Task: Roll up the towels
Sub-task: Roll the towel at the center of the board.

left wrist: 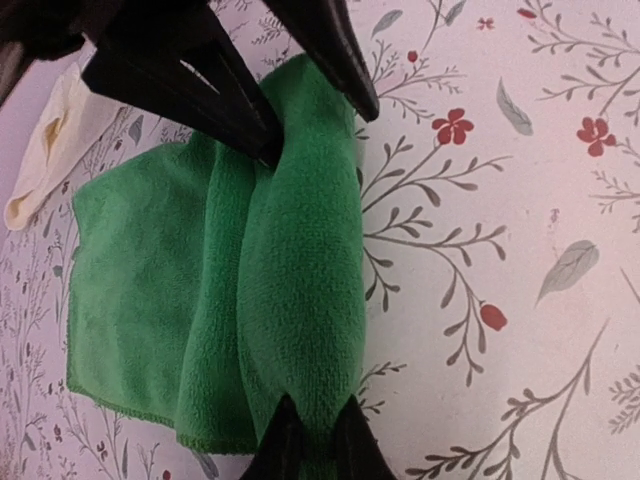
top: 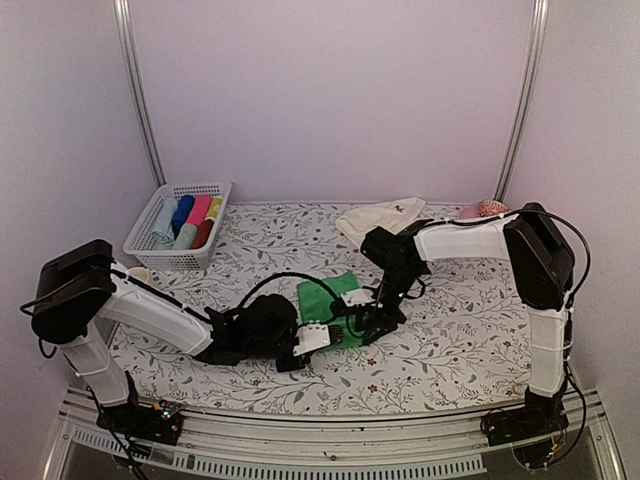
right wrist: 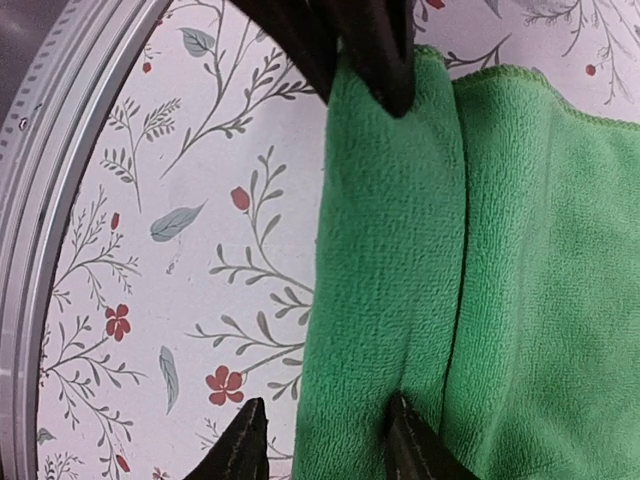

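The green towel lies mid-table, its near edge rolled into a thick fold. My left gripper is shut on one end of that roll, with green cloth pinched between its black fingertips. My right gripper is at the other end with its jaws apart. One fingertip stands over bare table beside the roll and the other presses into the cloth. In the top view both grippers, left and right, meet at the towel's near edge. The cream-white towel lies crumpled at the back.
A white basket holding several coloured rolls stands at the back left. A pink dish sits at the back right, by the right arm. The table's metal front rail runs well clear of the roll.
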